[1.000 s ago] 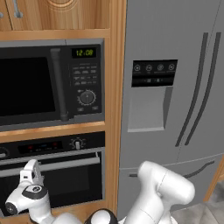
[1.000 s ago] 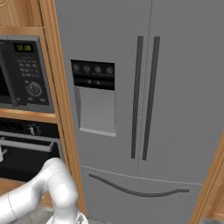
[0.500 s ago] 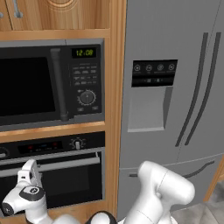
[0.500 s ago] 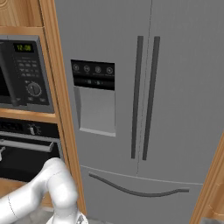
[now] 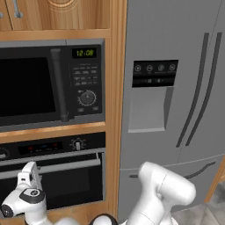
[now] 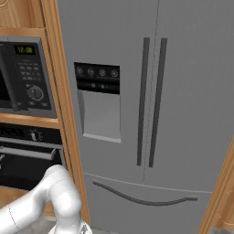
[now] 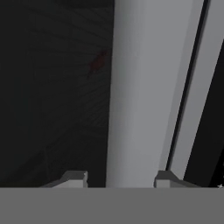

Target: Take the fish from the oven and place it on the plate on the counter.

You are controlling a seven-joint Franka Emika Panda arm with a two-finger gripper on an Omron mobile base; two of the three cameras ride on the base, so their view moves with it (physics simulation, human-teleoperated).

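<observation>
Hand view: two fingers [image 7: 118, 179] clamp one steel bar handle [image 7: 138, 92] of one oven [image 5: 52, 176]; one fish [image 7: 97, 64] behind glass. Fingers closed since earlier.

Steel bar handle [image 7: 140, 96] between the hand's 2 fingertips [image 7: 73, 177], faint reddish fish [image 7: 97, 63] behind dark glass

Even, flat rendered light in base views; hand view dim, slightly soft
</observation>
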